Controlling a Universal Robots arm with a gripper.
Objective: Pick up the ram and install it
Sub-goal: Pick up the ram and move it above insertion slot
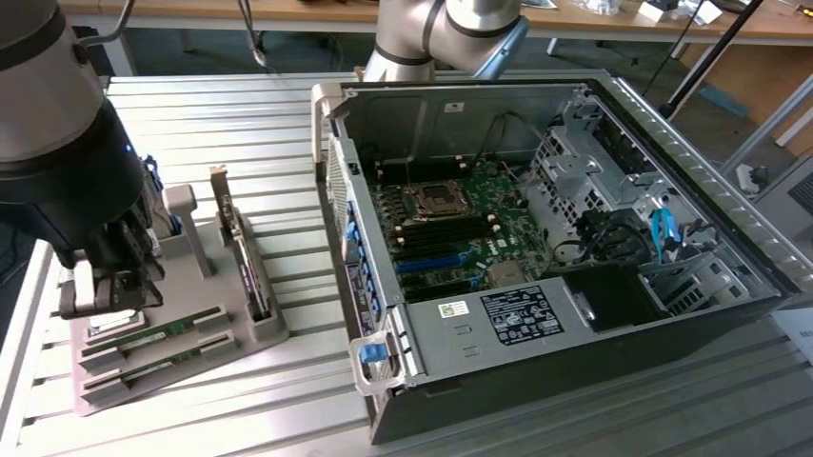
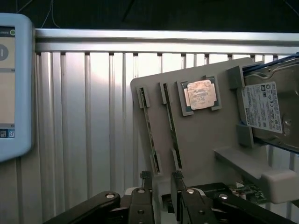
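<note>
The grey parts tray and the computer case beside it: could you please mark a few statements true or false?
1. Both thin green ram sticks sit in the grey plastic tray's slots. True.
2. The robot's black gripper holds a ram stick. False: it is open and empty.
3. A square silver processor chip rests on the tray. True.
4. The black computer case is closed. False: its side is open, showing the green motherboard.

A ribbed silver metal tabletop [image 1: 216, 124] covers the exterior view's left and lower parts. A light wooden bench top [image 1: 318, 11] lines the upper edge. A thin black pole [image 1: 714, 57] slants at upper right.
</note>
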